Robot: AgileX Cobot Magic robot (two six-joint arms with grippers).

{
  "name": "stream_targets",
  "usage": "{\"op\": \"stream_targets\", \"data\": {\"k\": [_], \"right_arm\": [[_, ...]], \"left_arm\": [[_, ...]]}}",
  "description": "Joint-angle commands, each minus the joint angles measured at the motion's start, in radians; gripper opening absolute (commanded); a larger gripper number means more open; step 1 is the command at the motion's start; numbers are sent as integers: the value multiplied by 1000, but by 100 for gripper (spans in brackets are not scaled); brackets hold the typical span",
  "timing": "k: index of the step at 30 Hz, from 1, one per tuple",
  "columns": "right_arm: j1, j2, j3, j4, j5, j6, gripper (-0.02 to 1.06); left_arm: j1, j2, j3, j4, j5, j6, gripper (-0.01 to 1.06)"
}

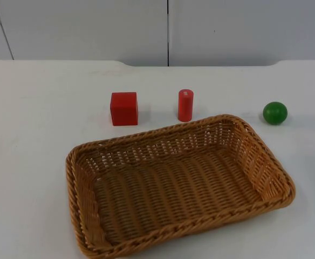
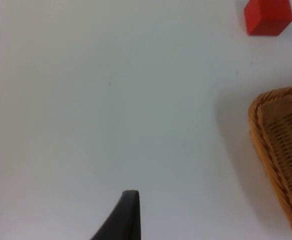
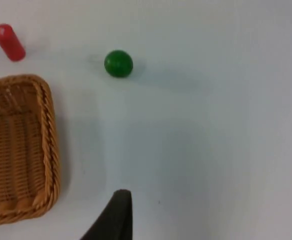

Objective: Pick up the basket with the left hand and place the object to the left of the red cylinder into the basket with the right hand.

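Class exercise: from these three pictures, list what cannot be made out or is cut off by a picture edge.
1. Basket: its near rim runs off the top view's lower edge; each wrist view cuts it off too.
2. Red cube: clipped by the left wrist view's edge.
3. Left tool: one dark fingertip shows over bare table; open or shut cannot be told.
4. Right tool: likewise, one fingertip.

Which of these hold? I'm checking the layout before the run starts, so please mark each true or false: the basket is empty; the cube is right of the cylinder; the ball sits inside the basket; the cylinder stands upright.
1. The basket is empty. True.
2. The red cube is right of the red cylinder. False: it stands to its left.
3. The green ball sits inside the basket. False: it rests on the table, beyond the basket's right corner.
4. The red cylinder stands upright. True.
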Motion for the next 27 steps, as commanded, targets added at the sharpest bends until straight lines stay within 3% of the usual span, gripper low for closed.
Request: {"op": "stream_targets", "data": {"k": [1,11,21,27], "right_arm": [[-7,59,-8,6,-10,0,105],[-7,202,-8,27,-1,0,105],[-7,207,-8,27,-1,0,105],[-7,207,-4,27,-21,0,105]], "left_arm": [[-4,54,-6,-14,-19,3,105],[-4,182,-6,-17,-47,10,105],[-4,193,-4,-21,-66,10,105],[-4,281,-4,-161,-82,97,105]]}}
